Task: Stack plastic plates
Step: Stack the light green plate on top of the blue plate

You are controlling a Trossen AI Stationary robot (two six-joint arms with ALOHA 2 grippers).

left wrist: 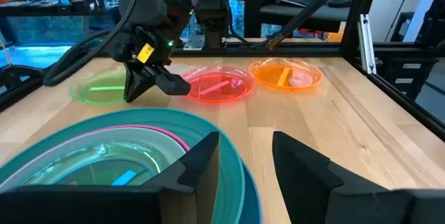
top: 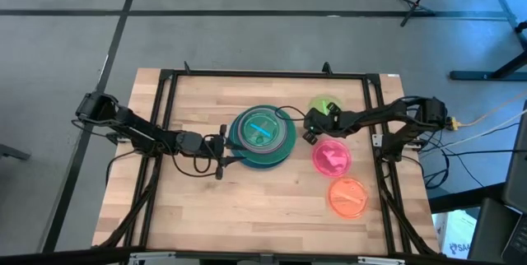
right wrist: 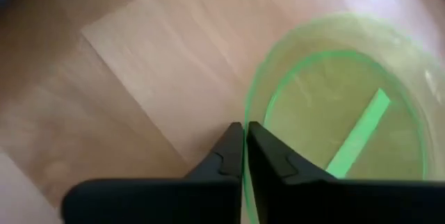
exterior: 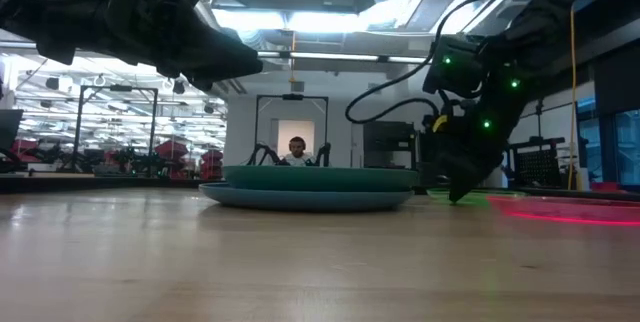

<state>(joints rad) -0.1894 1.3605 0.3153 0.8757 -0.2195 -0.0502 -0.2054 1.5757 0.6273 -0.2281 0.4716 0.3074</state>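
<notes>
Right wrist view: right gripper (right wrist: 244,135) jaws pinch the lime plate's (right wrist: 334,113) rim. Left gripper (top: 221,162), jaws part open, waits at the stack's (top: 262,137) eight o'clock.

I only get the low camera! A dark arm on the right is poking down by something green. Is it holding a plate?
Observer: Yes. The right wrist view shows the right tool pinched shut on the rim of the lime plate.
Operator: How many plates are lying by themselves?
Observer: Three, seen from the high view: the lime one, a pink plate and an orange plate, all to the right of the stack.
Operator: And the other arm?
Observer: The left tool is open, right at the stack's edge. I can't tell whether it touches.
</notes>
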